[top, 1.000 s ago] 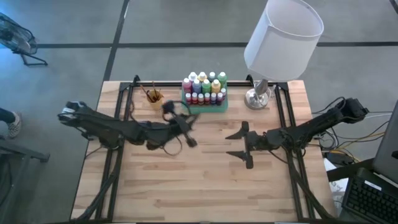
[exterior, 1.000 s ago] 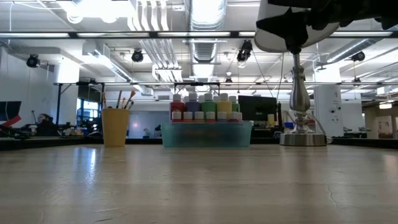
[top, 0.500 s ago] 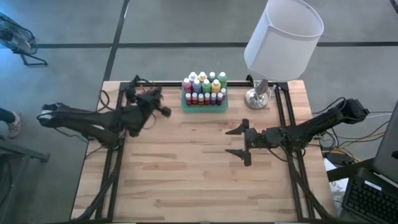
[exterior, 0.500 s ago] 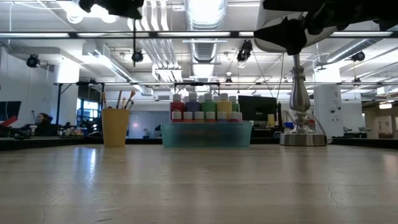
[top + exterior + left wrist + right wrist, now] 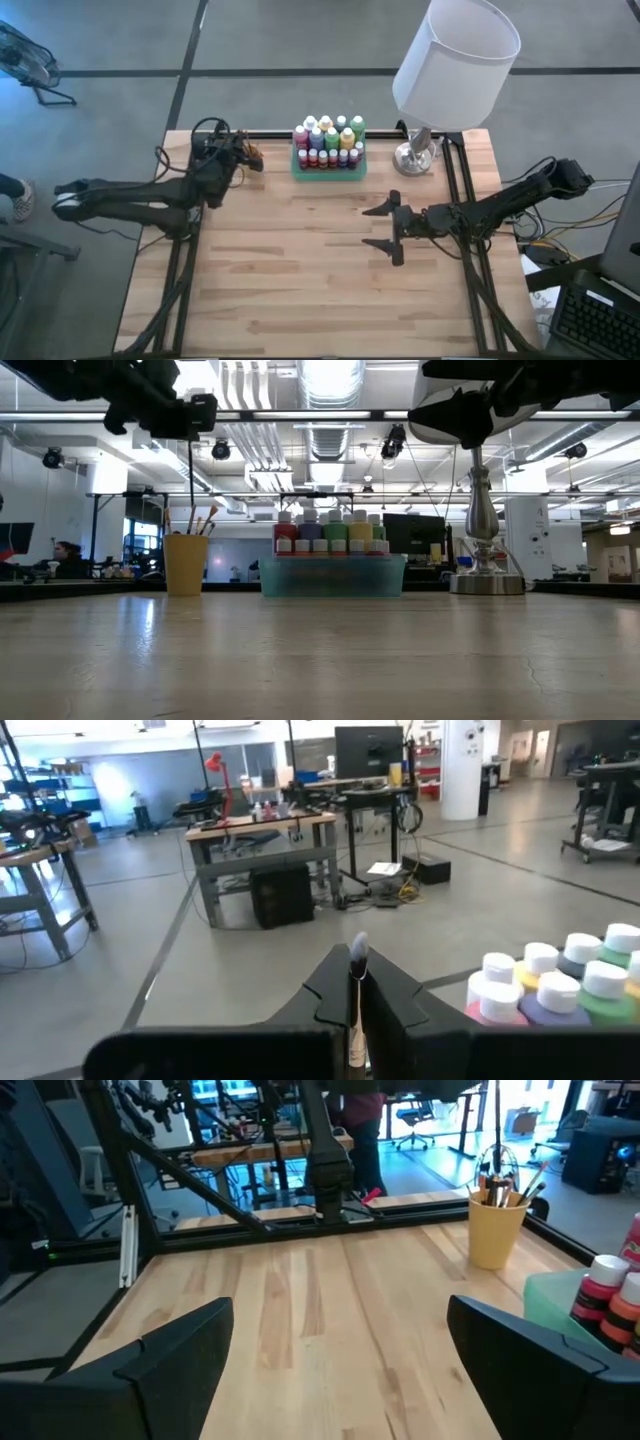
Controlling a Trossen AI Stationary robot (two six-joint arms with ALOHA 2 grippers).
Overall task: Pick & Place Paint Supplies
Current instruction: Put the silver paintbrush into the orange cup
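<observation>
**Brush pinched above the cup; bottles racked at the far edge**

Right gripper (image 5: 385, 228): parked well above the bare middle of the table (image 5: 300, 290), right of centre, fingers spread wide, nothing between them. Waiting arm.

Left gripper (image 5: 240, 155): at the far left, above the orange cup (image 5: 186, 564). Fingers closed on one paintbrush (image 5: 356, 1010). Left wrist view shows the handle clamped between the fingers, bristle tuft standing clear above them. In the low view a thin dark shaft hangs straight down from the gripper toward the cup; whether its tip is already inside the rim cannot be told.

Handling, as judged: the brush looks light, thin and stiff, liable to pivot or slip in a pinch. Best held mid-handle, away from the soft bristles. It should need little force.

More paintbrushes (image 5: 200, 520) stand in the cup, leaning, pale tips up.

Paint bottles (image 5: 328, 140): packed upright in rows in the green tray (image 5: 333, 576), just right of the cup at the far edge. Red, blue, green, yellow, orange bodies; pale caps. Likely small rigid plastic with smooth sides. A grip on the body below the cap would suit, though the close packing leaves little room for fingers.

Lamp (image 5: 455, 60) at far right, shade overhanging the table's far edge.
</observation>
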